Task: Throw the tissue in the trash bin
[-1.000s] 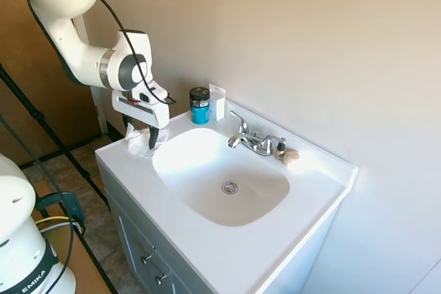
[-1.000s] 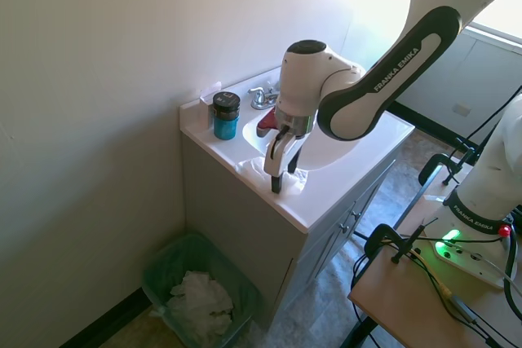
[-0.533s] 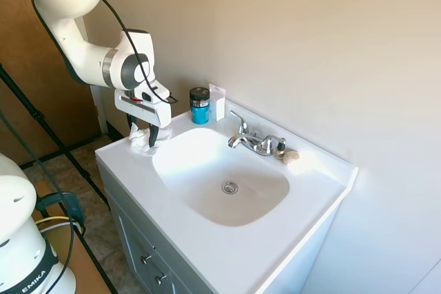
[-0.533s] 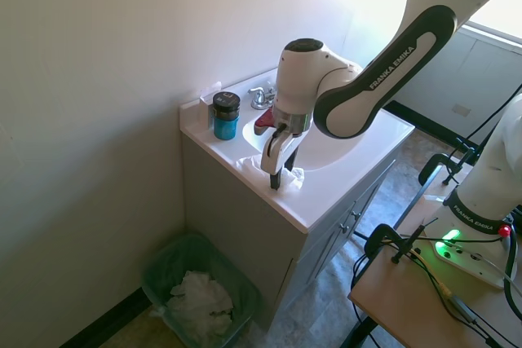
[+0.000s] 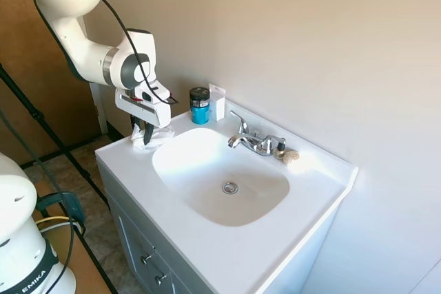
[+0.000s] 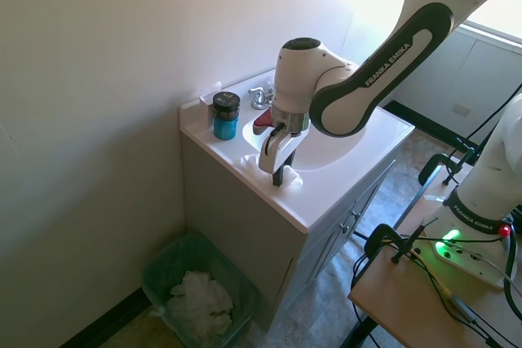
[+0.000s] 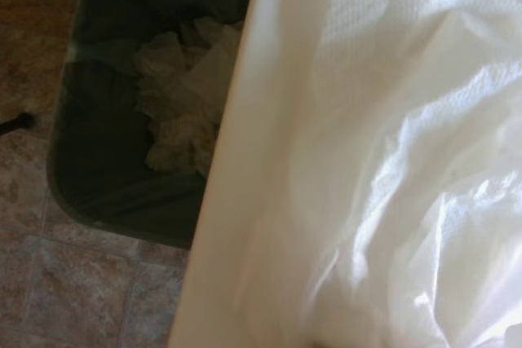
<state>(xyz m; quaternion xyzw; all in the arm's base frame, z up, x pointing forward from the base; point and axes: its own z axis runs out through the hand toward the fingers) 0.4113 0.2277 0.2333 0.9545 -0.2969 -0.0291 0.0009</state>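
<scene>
Gripper (image 5: 145,136): pointing straight down over the vanity corner, its dark fingers (image 6: 278,175) drawn close together and pressed into the tissue; they appear closed on it, with paper bulging out on either side of the tips.
Tissue (image 5: 153,138): crumpled white wad lying on the countertop, directly under and around the fingertips, touching them. In the wrist view its embossed, wrinkled folds (image 7: 408,169) fill most of the picture from close by.
Countertop (image 5: 131,166): white vanity top; the fingers stand near its outer edge, just beside the rim of the basin.
Sink basin (image 5: 207,177): white oval bowl, just beside the fingers on the side toward the faucet; drain at its centre.
Trash bin (image 6: 163,270): dark green, on the floor below the fingers and off to the wall side of the cabinet, well apart from them; it already holds crumpled white paper (image 6: 200,303). Also seen in the wrist view (image 7: 114,160), past the counter edge.
Blue jar (image 5: 200,106): black lid, upright at the back of the counter, near the fingers but not touching.
Faucet (image 5: 253,140): chrome, across the basin from the fingers, well apart.
Beige lump (image 5: 291,156): small, beyond the faucet, farthest from the fingers.
</scene>
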